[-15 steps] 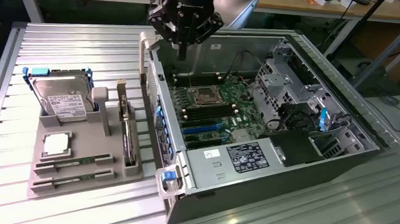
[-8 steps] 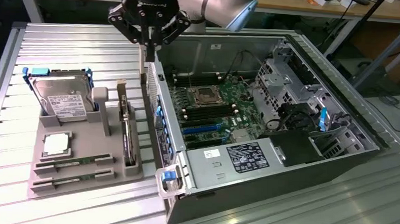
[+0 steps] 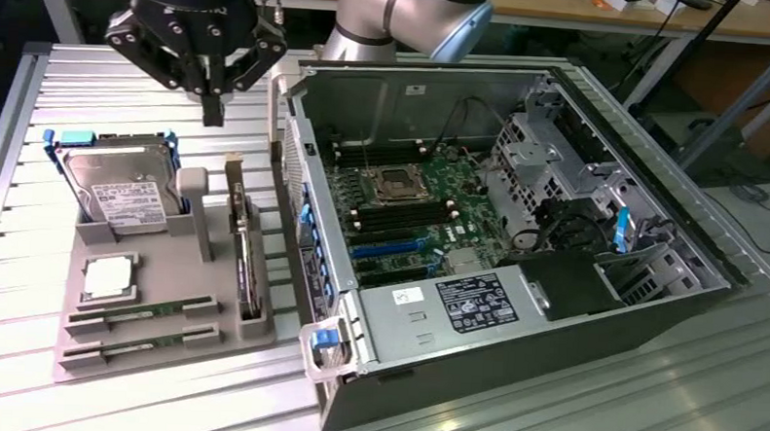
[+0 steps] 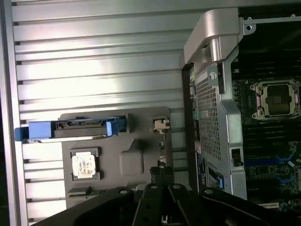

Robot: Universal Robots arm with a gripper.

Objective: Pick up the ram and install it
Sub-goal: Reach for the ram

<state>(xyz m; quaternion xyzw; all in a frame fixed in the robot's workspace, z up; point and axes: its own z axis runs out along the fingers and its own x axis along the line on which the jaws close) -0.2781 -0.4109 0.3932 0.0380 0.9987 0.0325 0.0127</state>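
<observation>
Two slim green ram sticks (image 3: 143,312) (image 3: 139,344) lie in slots at the near end of a grey holder tray (image 3: 213,296), on the exterior view's left. My black gripper (image 3: 213,118) hangs high above the far end of that tray, well away from the ram, with its fingers drawn together into one tip and nothing between them. In the wrist view the gripper (image 4: 160,170) points down over the tray (image 4: 141,160). The open computer case (image 3: 643,275) lies on the exterior view's right, its motherboard (image 3: 418,217) with dark memory slots exposed.
The tray also carries a hard drive (image 3: 124,190) in a blue bracket, a square silver processor (image 3: 106,278) and a dark expansion card (image 3: 243,248) standing on edge. The case wall (image 4: 211,94) rises close beside the tray. Everything rests on a slatted metal table (image 3: 53,84).
</observation>
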